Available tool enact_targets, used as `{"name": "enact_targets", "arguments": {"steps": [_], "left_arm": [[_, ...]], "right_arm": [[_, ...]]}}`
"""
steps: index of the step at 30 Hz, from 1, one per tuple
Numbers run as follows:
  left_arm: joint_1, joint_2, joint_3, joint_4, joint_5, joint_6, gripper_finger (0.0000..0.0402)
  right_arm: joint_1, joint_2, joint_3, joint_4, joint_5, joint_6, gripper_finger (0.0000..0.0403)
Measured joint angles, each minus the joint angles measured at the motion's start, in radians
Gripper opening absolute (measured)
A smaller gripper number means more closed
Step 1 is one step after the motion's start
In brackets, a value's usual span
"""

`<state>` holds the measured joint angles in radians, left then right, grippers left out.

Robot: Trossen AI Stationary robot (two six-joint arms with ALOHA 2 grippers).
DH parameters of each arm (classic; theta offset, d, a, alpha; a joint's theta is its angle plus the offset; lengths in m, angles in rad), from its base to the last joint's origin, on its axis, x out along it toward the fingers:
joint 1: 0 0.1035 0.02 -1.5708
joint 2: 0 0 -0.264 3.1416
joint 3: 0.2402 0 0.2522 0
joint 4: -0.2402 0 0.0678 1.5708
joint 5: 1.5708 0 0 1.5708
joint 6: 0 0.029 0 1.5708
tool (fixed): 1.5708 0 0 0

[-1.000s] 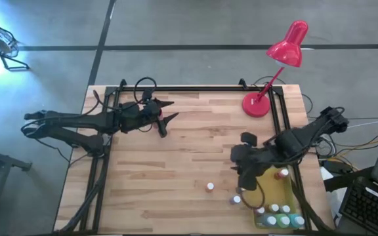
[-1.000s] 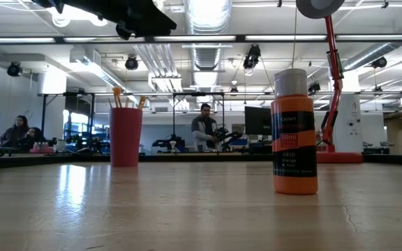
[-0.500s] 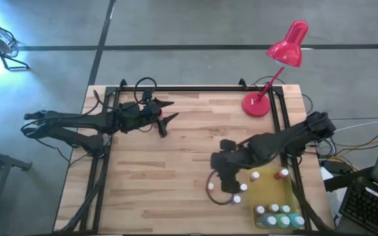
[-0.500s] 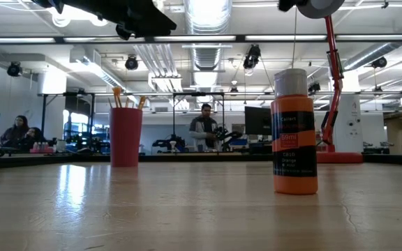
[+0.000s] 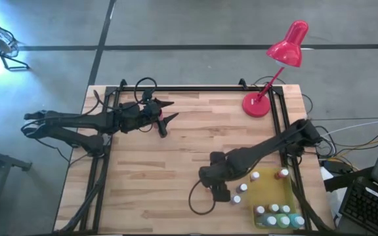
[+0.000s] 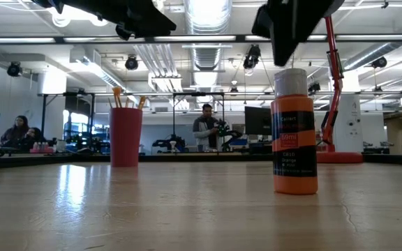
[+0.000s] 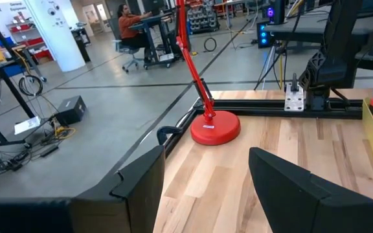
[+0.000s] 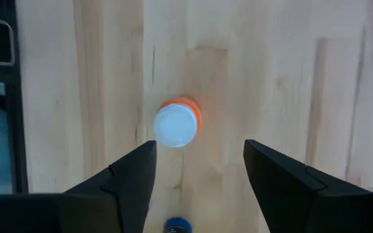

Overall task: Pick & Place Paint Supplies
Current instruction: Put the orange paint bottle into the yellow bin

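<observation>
An orange paint bottle with a white cap stands upright on its base on the wooden table. My right gripper hangs open right above it and points down. Its two fingers stand apart to either side of the cap, above it, touching nothing. In the high view this gripper covers the bottle. My left gripper waits open and level near the table's far left, holding nothing.
A yellow tray at the near right holds several white-capped bottles. Two small bottles stand just left of it. A blue cap shows close to the orange bottle. The red lamp's base sits far right.
My right gripper has come from over the tray's left edge toward the table's left edge and down. It has tipped further downward and now hangs over the orange bottle. The bottle has not moved.
</observation>
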<state>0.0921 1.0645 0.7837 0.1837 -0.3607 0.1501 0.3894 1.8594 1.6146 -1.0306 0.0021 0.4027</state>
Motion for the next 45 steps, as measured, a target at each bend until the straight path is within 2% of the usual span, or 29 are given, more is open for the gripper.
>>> {"name": "enact_targets", "arguments": {"steps": [9,19,27,45], "left_arm": [[0.0,0.0,-0.001,-0.002,0.0,0.0,0.0229],[0.0,0.0,-0.001,-0.005,0.0,0.0,0.0229],[0.0,0.0,-0.002,-0.008,0.0,0.0,0.0229],[0.0,0.0,-0.002,-0.004,0.0,0.0,0.0229]], "right_arm": [[0.005,0.042,-0.001,0.066,-0.011,0.004,0.0254],[0.006,0.095,0.0,0.069,-0.038,0.016,0.0231],[0.007,0.105,0.0,0.067,-0.038,0.037,0.0236],[0.01,0.106,-0.024,0.067,-0.022,0.058,0.0164]]}}
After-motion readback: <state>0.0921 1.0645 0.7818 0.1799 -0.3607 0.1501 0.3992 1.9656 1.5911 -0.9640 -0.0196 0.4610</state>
